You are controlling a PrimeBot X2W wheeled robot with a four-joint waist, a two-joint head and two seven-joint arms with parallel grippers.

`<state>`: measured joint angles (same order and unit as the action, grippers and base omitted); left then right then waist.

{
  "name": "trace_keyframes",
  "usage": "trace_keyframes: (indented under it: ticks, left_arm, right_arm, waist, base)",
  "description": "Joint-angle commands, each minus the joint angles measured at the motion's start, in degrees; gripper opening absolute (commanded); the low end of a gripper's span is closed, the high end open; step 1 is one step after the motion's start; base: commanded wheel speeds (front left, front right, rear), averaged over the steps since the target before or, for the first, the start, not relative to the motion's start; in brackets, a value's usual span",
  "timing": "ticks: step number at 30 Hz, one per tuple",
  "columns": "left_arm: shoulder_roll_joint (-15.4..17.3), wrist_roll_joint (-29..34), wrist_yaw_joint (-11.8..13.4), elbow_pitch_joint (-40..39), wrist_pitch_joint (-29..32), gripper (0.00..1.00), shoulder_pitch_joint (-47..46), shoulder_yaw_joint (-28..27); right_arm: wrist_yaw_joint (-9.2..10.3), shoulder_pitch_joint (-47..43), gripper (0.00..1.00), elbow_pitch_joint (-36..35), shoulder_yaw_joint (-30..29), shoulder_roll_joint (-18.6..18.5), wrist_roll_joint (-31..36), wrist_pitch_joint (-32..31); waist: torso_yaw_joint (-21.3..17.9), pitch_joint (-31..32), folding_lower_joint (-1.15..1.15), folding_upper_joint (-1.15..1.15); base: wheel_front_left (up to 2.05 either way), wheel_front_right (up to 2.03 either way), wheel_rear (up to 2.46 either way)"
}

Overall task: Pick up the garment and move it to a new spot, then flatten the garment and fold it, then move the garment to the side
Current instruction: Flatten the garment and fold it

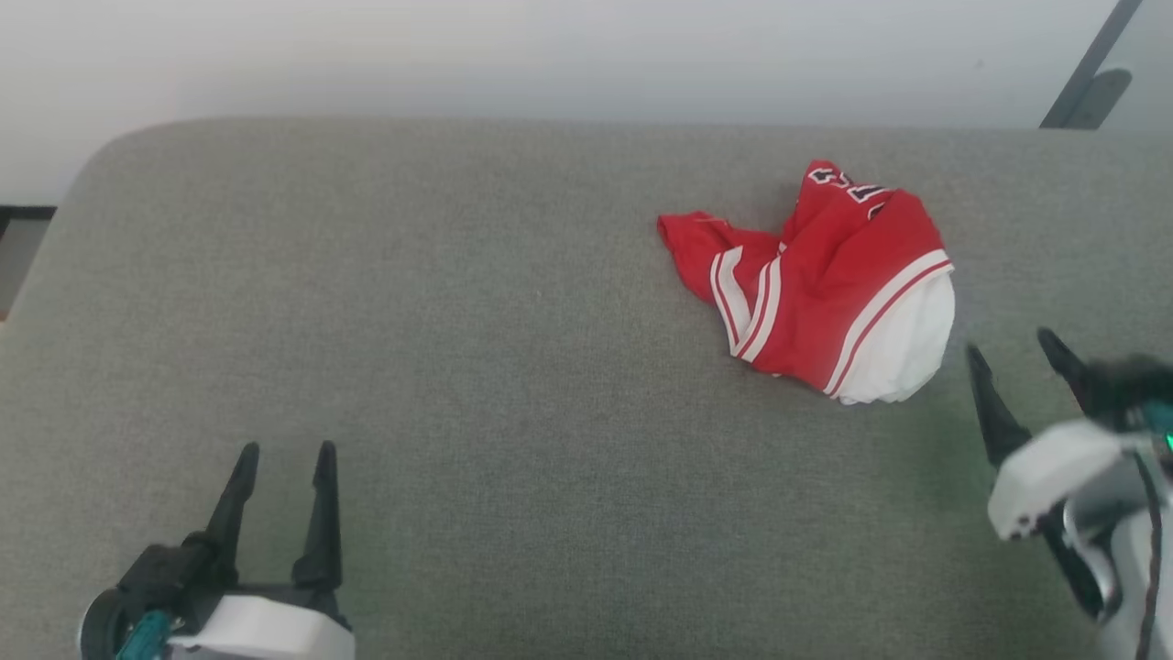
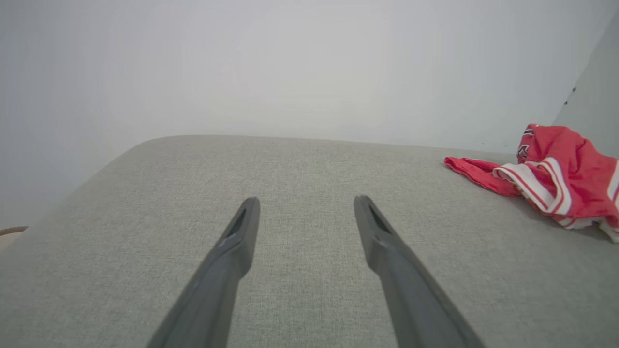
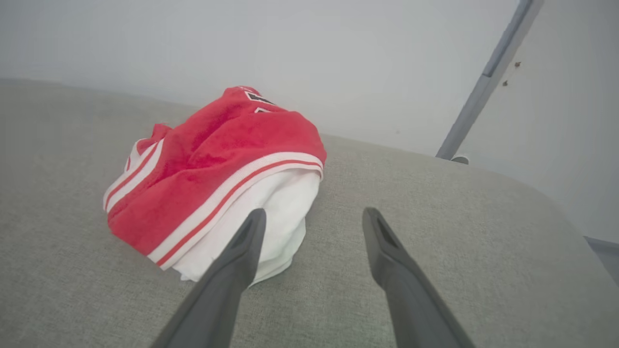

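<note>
Jersey (image 1: 825,284) lies crumpled in a loose heap on the grey fabric cushion (image 1: 458,321), toward the far right part of it, not far from the back edge. Red cloth mostly on top; a white part (image 1: 903,348) bulges out from under the near right side, edged by white-and-red striped trim (image 1: 884,312). More striped trim runs down the left half of the heap, and a red flap reaches out flat to the left. Dark white-outlined letters (image 1: 848,188) show at the far top of the heap, folded over and not readable. Right gripper (image 1: 1008,341) sits just beside the heap's near right side, fingers spread wide, nothing between them. In the right wrist view one finger overlaps the white part; contact or a small gap above it, cannot tell. Left gripper (image 1: 287,446) is well apart from the jersey, over bare cushion at the near left, fingers also spread and holding nothing, pointing toward the back edge. From the left wrist the jersey sits far off to the right. Behind the cushion, a plain pale wall (image 1: 550,55). A slanted grey bar (image 1: 1090,82) stands at the far right corner.
</note>
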<state>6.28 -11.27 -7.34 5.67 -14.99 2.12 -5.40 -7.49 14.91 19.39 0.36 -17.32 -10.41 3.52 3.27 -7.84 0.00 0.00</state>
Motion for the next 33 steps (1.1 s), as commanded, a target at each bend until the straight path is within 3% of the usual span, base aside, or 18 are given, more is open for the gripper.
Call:
trace_keyframes:
  ticks: [1, 7, 10, 17, 18, 19, 21, 22, 27, 33]
  left_arm:
    - [-0.3, -0.3, -0.2, -0.1, -0.3, 1.0, -1.0, 0.4]
    - [-1.3, -1.2, -0.2, 0.6, -0.3, 1.0, -3.5, 2.6]
    - [-1.7, -1.2, -0.1, 0.9, -0.3, 1.0, -4.5, 3.3]
    - [-2.4, -1.7, -0.2, 1.2, -0.3, 1.0, -6.7, 4.1]
    - [-2.4, -1.7, -0.2, 1.3, -0.3, 1.0, -6.9, 4.2]
    - [-2.4, -1.7, -0.2, 1.3, -0.3, 1.0, -6.9, 4.2]
    - [-2.5, -1.8, -0.2, 1.3, -0.3, 1.0, -7.5, 4.2]
    - [-2.5, -1.8, -0.2, 1.3, -0.3, 1.0, -7.7, 4.2]
    - [-2.6, -1.7, -0.2, 1.4, -0.3, 1.0, -8.2, 3.8]
    - [-2.5, -1.8, -0.2, 1.5, -0.3, 1.0, -7.9, 3.5]
  right_arm:
    - [-0.01, 1.6, 1.0, -0.2, 2.2, -1.6, -1.0, -2.9]
    - [-0.01, 8.4, 1.0, -2.4, 11.6, -9.8, -8.0, -21.0]
    - [-0.01, 10.6, 1.0, -3.7, 13.7, -12.1, -11.3, -28.2]
    - [-0.01, 12.4, 1.0, -5.9, 15.5, -13.9, -15.1, -35.6]
    - [-0.01, 12.6, 0.69, -6.3, 15.9, -14.1, -15.2, -35.4]
    - [-0.01, 12.6, 0.69, -6.3, 15.9, -14.1, -15.2, -35.4]
    - [-0.01, 12.9, 0.17, -6.3, 16.0, -14.1, -15.5, -35.3]
    - [-0.01, 13.1, 0.0, -6.4, 16.4, -14.1, -15.4, -35.2]
    - [-0.01, 13.9, 0.0, -6.4, 15.7, -14.3, -15.5, -33.6]
    - [-0.01, 13.7, 0.0, -8.1, 9.4, -16.4, -12.1, -30.4]
  waist:
    - [0.3, -1.3, 0.0, 0.0]
    - [1.4, -5.0, 0.0, 0.0]
    - [2.0, -6.5, 0.0, 0.0]
    - [3.3, -9.5, 0.0, 0.0]
    - [3.3, -9.9, 0.0, 0.0]
    - [3.3, -9.9, 0.0, 0.0]
    - [3.4, -10.6, 0.0, 0.0]
    - [3.4, -10.8, 0.0, 0.0]
    - [2.8, -11.2, 0.0, 0.0]
    - [1.7, -10.4, 0.0, 0.0]
  base:
    - [0.0, 0.0, 0.0]
    - [0.0, 0.0, 0.0]
    - [0.0, 0.0, 0.0]
    - [0.0, 0.0, 0.0]
    - [0.0, 0.0, 0.0]
    - [0.0, 0.0, 0.0]
    - [0.0, 0.0, 0.0]
    - [0.0, 0.0, 0.0]
    - [0.0, 0.0, 0.0]
    - [0.0, 0.0, 0.0]
